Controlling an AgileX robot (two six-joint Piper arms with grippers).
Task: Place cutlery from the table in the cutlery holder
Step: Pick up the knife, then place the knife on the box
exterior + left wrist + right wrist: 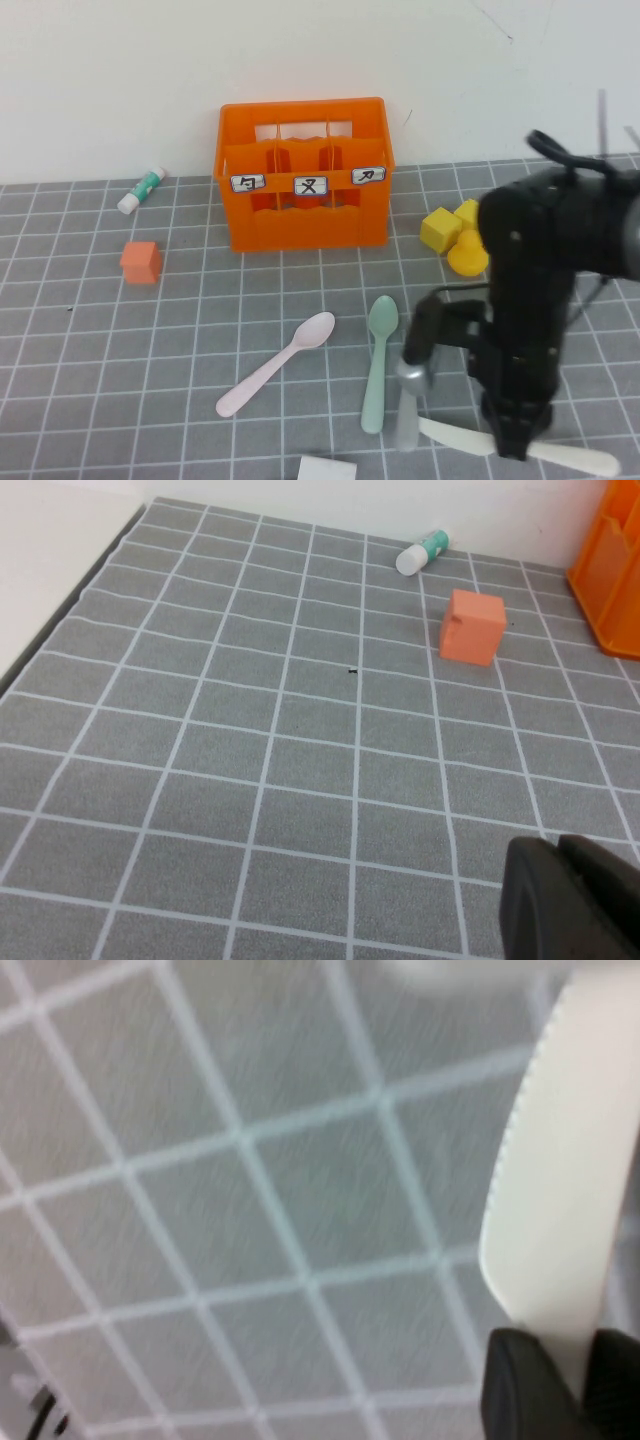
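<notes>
The right gripper [512, 440] is in front of the orange cutlery holder [303, 215], off to its right side, pinching the white knife [575, 457] above the table [150, 380]. Next it must carry it to the holder. The left gripper [575, 900] is pressed together, idle beyond the holder's left side.

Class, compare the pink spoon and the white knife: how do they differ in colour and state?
The pink spoon lies free in the open; the white knife has the right gripper closed on it, partly covering it. The spoon is pale pink, the knife cream-white. Only the spoon lies flat on the grey table. The left gripper is shut, off by the orange cube.
</notes>
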